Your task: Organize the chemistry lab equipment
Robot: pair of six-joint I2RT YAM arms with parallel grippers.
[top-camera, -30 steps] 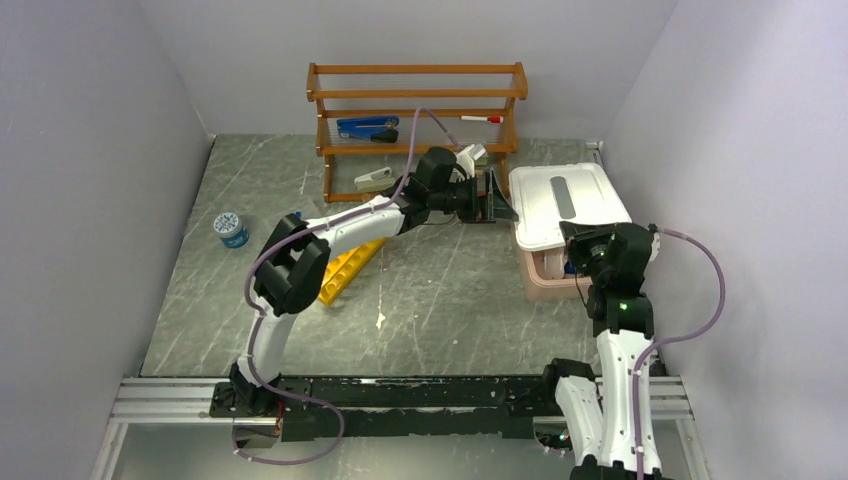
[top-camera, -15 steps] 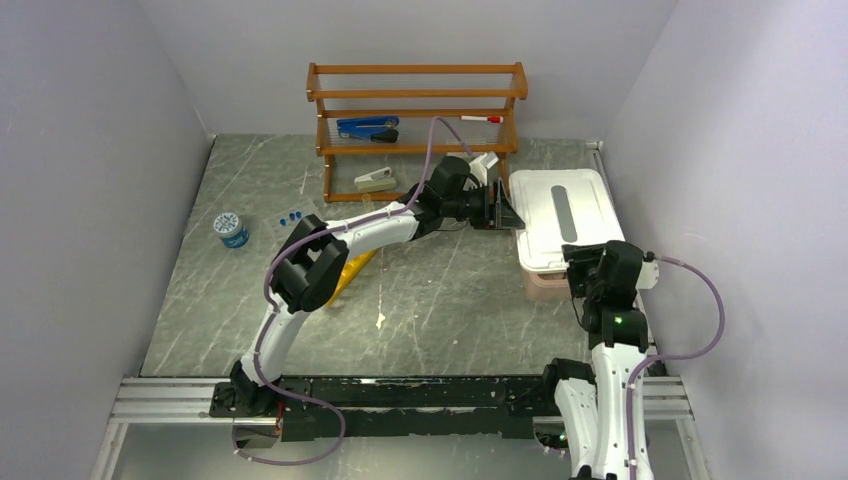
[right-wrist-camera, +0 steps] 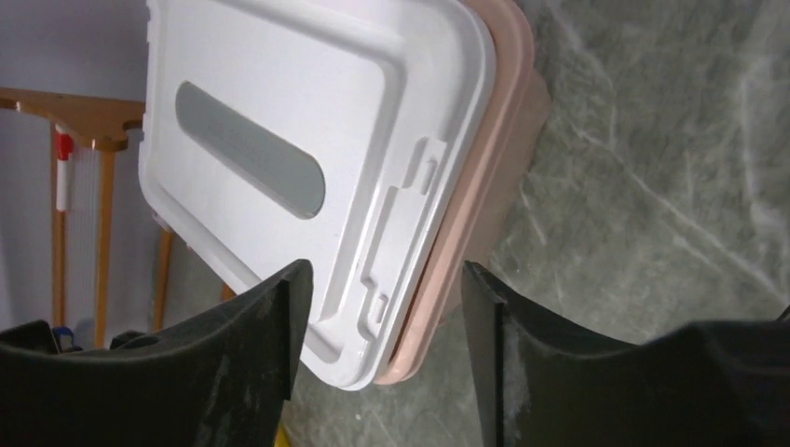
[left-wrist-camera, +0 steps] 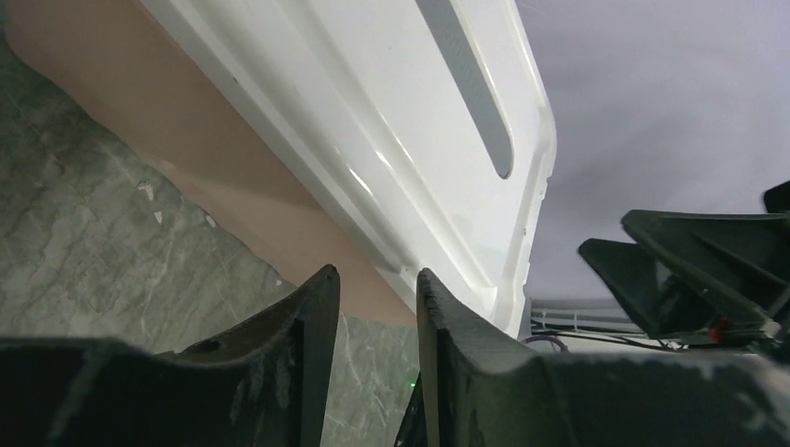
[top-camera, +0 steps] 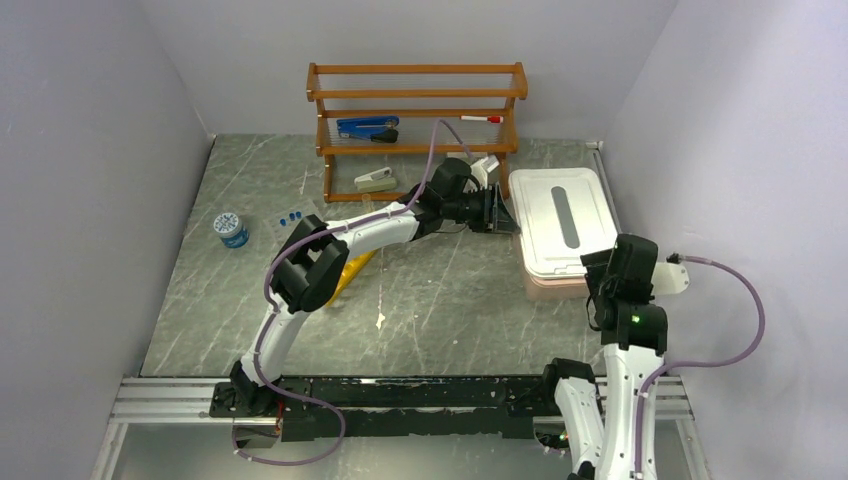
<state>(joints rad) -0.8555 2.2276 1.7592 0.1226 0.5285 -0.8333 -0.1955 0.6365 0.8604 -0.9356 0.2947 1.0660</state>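
- Lid (top-camera: 560, 215) rests askew on pink bin (top-camera: 553, 286).
- Left tool (left-wrist-camera: 374, 275) barely open at lid edge, right tool (right-wrist-camera: 385, 270) wide open, both empty.
- Yellow rack (top-camera: 352, 272) and blue-capped tubes (top-camera: 291, 216) loose on bench (top-camera: 450, 300), so most sorting remains.

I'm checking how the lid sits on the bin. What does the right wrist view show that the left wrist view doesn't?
Only right wrist: the lid's moulded catch, the bin's rim bare along one side of the lid, and the wooden rack with a red-capped marker. Only left wrist: the lid's rim close up just beyond the left gripper, and black parts at the right, probably the other arm. Both: the white lid with its grey oval, the pink bin, the marble table.
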